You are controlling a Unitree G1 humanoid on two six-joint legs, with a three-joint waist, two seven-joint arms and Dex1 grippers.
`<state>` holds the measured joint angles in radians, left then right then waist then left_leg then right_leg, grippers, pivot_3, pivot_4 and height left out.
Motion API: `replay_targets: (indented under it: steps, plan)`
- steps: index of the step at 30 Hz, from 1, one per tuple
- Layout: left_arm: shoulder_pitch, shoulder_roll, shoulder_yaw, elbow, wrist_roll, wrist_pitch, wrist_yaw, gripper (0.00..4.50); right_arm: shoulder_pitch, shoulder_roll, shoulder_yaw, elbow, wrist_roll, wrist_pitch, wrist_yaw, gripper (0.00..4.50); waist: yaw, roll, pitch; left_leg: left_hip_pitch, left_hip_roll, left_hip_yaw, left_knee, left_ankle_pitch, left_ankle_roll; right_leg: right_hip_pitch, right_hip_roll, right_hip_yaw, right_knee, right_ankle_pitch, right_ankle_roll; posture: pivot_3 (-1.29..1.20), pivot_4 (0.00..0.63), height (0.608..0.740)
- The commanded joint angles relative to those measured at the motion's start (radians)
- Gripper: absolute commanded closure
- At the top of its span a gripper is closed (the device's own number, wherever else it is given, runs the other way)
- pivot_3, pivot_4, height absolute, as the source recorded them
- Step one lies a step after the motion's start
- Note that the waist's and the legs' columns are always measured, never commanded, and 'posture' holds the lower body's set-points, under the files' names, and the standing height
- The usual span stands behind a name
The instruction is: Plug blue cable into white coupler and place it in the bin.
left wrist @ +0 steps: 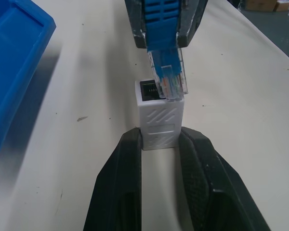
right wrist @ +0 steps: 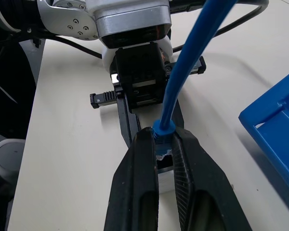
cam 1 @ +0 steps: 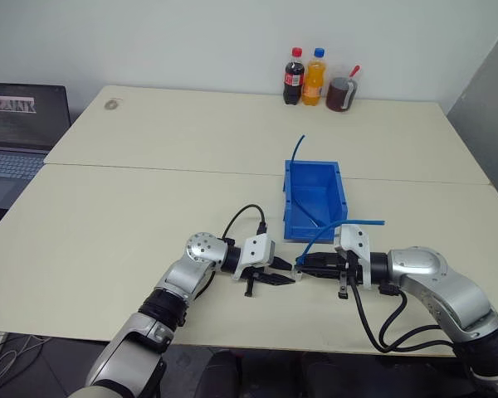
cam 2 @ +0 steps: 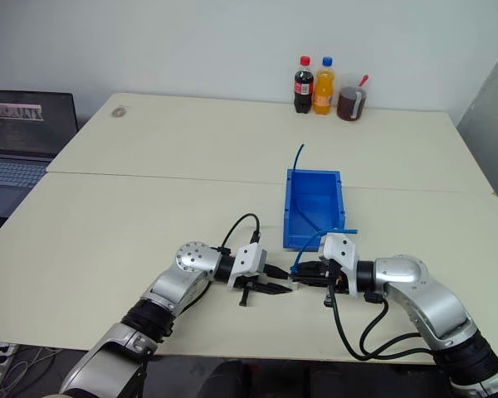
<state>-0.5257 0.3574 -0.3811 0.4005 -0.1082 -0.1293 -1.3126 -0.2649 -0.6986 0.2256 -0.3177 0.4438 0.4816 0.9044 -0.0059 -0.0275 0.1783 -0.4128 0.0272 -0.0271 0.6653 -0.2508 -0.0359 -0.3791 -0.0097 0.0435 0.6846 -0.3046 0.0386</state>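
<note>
Both arms meet near the front edge of the table (cam 1: pixel 133 215), leaving little room between them and that edge, while wide bare tabletop lies to the left and beyond. A seam runs across the top where two tables join.

The left gripper (left wrist: pixel 159 144) pinches the white coupler (left wrist: pixel 160 115) between its two black fingers, the dark socket facing the other arm. The right gripper (right wrist: pixel 164 144) is clamped on the plug of the blue cable (right wrist: pixel 192 53). In the left wrist view the clear plug tip sits at the mouth of the socket, slightly off to one side, not pushed home. The cable arcs up and back from the right gripper toward the bin (cam 1: pixel 295 178).

The bin stands just beyond the two grippers, right of centre, its sloped front nearest them. A second, darker blue cable (cam 1: pixel 297 148) pokes up from its far left corner.

At the far edge stand two bottles, one dark cola (cam 1: pixel 293 76) with a red label, one orange drink (cam 1: pixel 314 78), and one jar (cam 1: pixel 342 94) of dark liquid; their labels are too small to read. One open laptop (cam 1: pixel 21 133) sits far left, its screen text unreadable.
</note>
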Motion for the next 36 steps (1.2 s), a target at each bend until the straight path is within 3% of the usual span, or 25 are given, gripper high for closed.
replay_targets:
  steps: [1,8,16,36]
  plan:
    - [0.012,0.000,-0.004,-0.034,-0.008,-0.001,-0.017,3.70,-0.017,0.000,-0.035,0.030,-0.025,0.003,-0.010,4.32,0.000,0.000,0.000,0.000,0.000,0.000,0.000,0.000,0.000,0.000,0.000,0.000,0.000,0.000,0.000,0.00,0.150,0.740]
    - [0.013,0.003,0.002,-0.038,-0.009,0.003,-0.019,3.70,-0.018,0.011,-0.049,0.030,-0.028,0.010,-0.005,4.32,0.000,0.000,0.000,0.000,0.000,0.000,0.000,0.000,0.000,0.000,0.000,0.000,0.000,0.000,0.000,0.00,0.150,0.740]
    - [0.020,0.008,0.004,-0.048,-0.011,0.012,-0.017,3.70,-0.019,-0.013,-0.134,-0.106,0.081,0.120,0.000,4.32,0.000,0.000,0.000,0.000,0.000,0.000,0.000,0.000,0.000,0.000,0.000,0.000,0.001,0.000,0.000,0.00,0.150,0.740]
    - [0.003,0.009,0.009,-0.033,-0.007,0.008,-0.018,3.70,0.034,0.009,-0.027,-0.073,-0.050,-0.019,0.064,4.32,0.000,0.000,0.000,0.001,0.000,0.000,0.001,0.000,0.000,0.000,0.000,0.000,0.003,0.000,0.000,0.00,0.150,0.740]
